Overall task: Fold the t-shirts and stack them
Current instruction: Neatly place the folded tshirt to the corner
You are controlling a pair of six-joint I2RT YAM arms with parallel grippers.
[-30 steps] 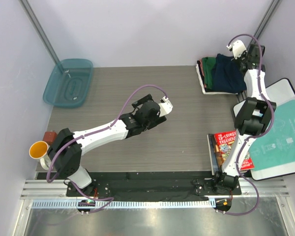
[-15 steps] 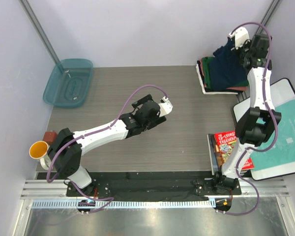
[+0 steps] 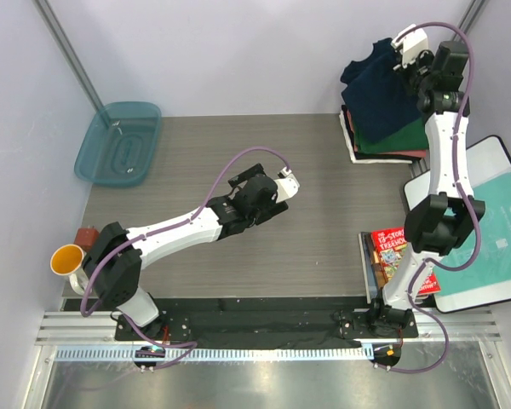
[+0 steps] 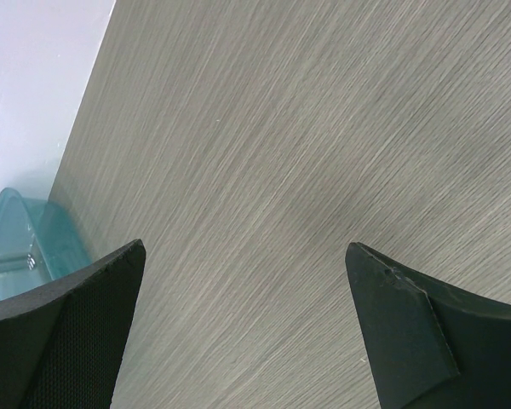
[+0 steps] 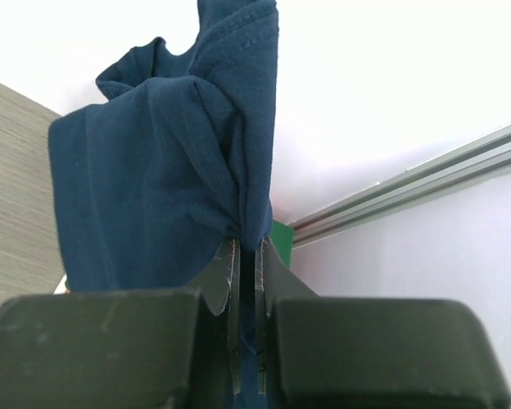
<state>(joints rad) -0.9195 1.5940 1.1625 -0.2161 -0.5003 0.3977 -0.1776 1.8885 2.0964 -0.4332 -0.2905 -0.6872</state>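
My right gripper [image 3: 402, 61] [image 5: 246, 243] is shut on the dark navy t-shirt [image 3: 376, 94] [image 5: 153, 170] and holds it up in the air at the back right. The cloth hangs down over the stack of folded t-shirts [image 3: 390, 143], where green, salmon-red and white layers show. A green edge [image 5: 281, 239] peeks out beside the jaws in the right wrist view. My left gripper [image 3: 283, 189] [image 4: 245, 249] hovers open over the bare grey table [image 4: 324, 128] near the middle, with nothing between its fingers.
A teal plastic tub [image 3: 119, 142] sits at the back left corner. A yellow cup [image 3: 66, 260] and a small brown block [image 3: 88, 235] stand at the left edge. A red book [image 3: 396, 256] and a teal-printed bag [image 3: 485, 239] on a white board lie at the right.
My right gripper has risen and moved toward the back wall, lifting the navy t-shirt up off the stack so that the green shirt beneath shows. The left arm has stayed still.
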